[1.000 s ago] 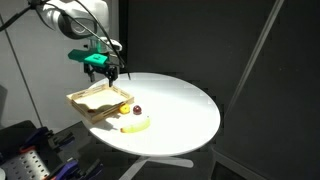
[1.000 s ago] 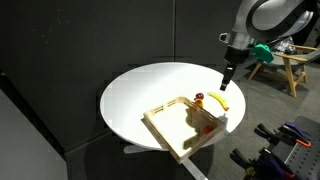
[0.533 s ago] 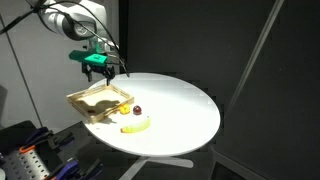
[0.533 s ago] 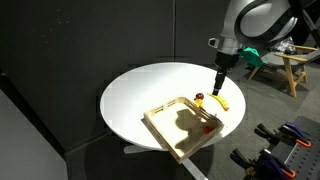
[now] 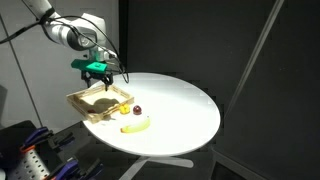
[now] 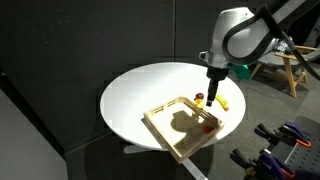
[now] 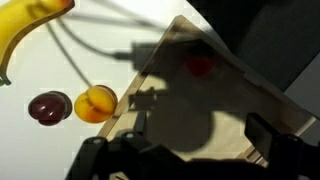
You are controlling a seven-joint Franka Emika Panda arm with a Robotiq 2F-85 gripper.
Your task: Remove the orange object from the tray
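Note:
A wooden tray [image 5: 90, 100] [image 6: 170, 128] [image 7: 240, 90] stands on the round white table [image 5: 180, 105] [image 6: 140, 90]. A small red object [image 7: 200, 65] [image 6: 207, 127] lies inside it. A round orange fruit [image 7: 95, 103] [image 5: 124, 108] sits right at the tray's rim next to a dark red fruit [image 7: 48, 107] [image 5: 137, 110] [image 6: 199, 97]; I cannot tell if it is inside the rim. My gripper [image 5: 105, 78] [image 6: 213, 92] [image 7: 180, 140] hovers over the tray, open and empty.
A yellow banana [image 5: 135, 125] [image 6: 220, 101] [image 7: 25, 30] lies on the table just beyond the tray's corner. Black curtains stand behind the table. Wooden furniture [image 6: 290, 60] stands off to one side.
The gripper has come down and moved further over the tray. The fruits and the tray have not moved.

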